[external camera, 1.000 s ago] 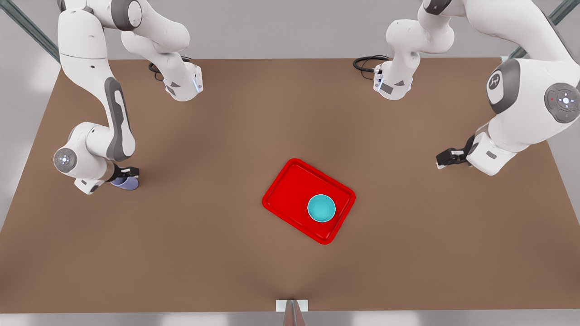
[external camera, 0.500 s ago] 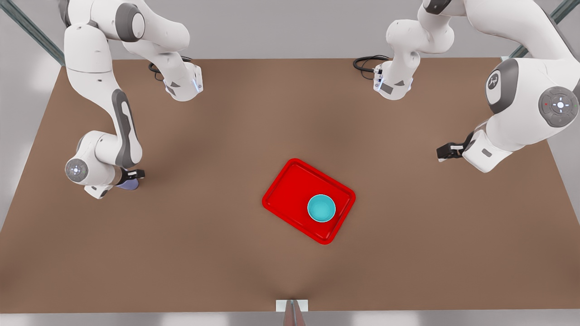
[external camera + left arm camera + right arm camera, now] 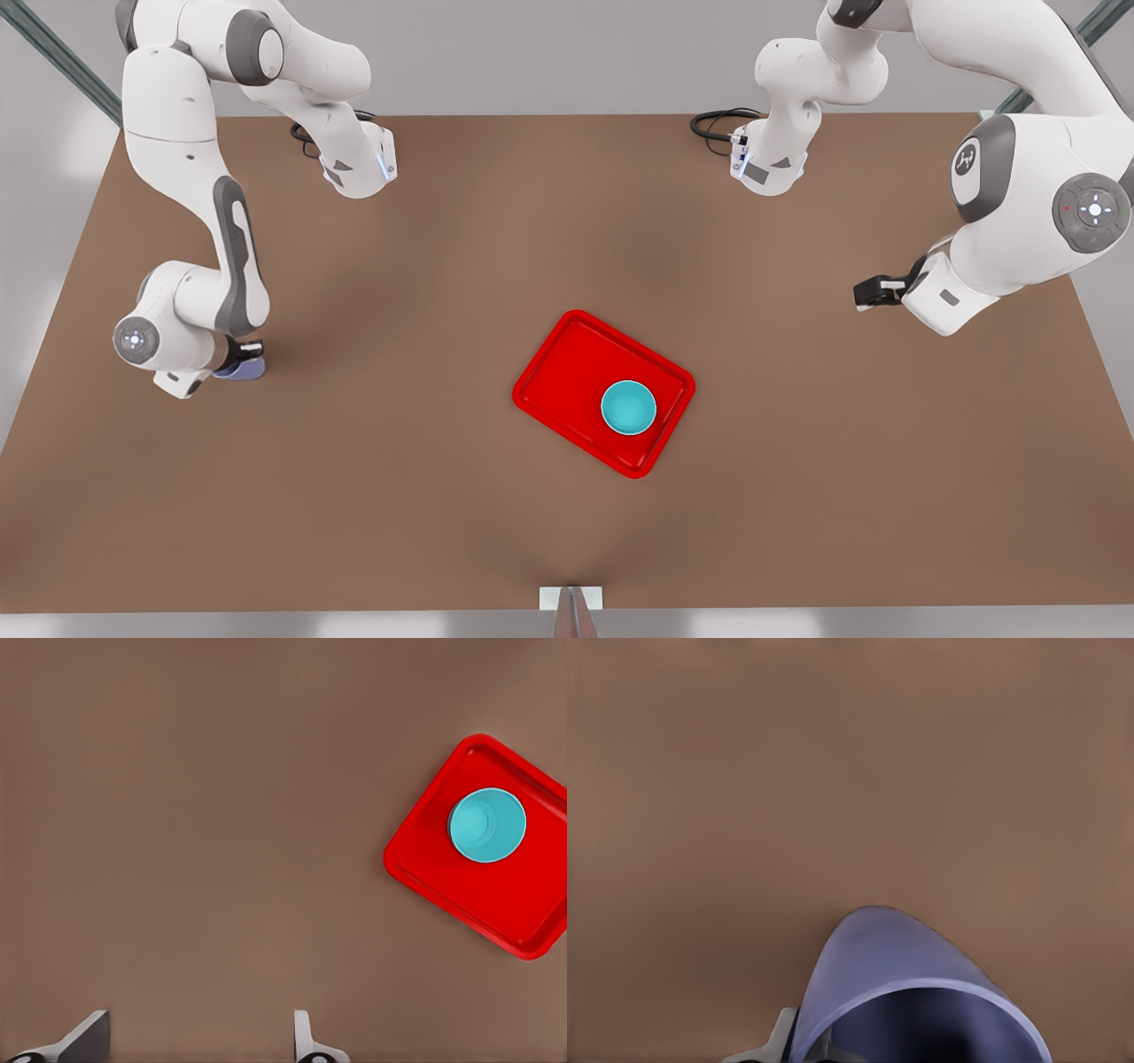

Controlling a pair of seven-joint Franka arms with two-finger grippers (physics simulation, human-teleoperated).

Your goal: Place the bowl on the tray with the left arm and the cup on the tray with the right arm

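From the front, the bowl [image 3: 629, 408] already sits on the tray [image 3: 554, 372]; the cup [image 3: 241, 369] remains far off on the counter [image 3: 443, 248]. The left wrist view shows the left gripper [image 3: 193, 1036], fingers spread, empty. The right wrist view shows the right gripper [image 3: 811, 1047] at the cup [image 3: 912, 992]; its grip I cannot tell.

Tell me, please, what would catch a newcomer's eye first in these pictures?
First the bright red tray near the middle of the brown table, with the teal bowl inside it. Next the lavender cup at the front view's left, at the right end effector. The left end effector waits open at the front view's right.
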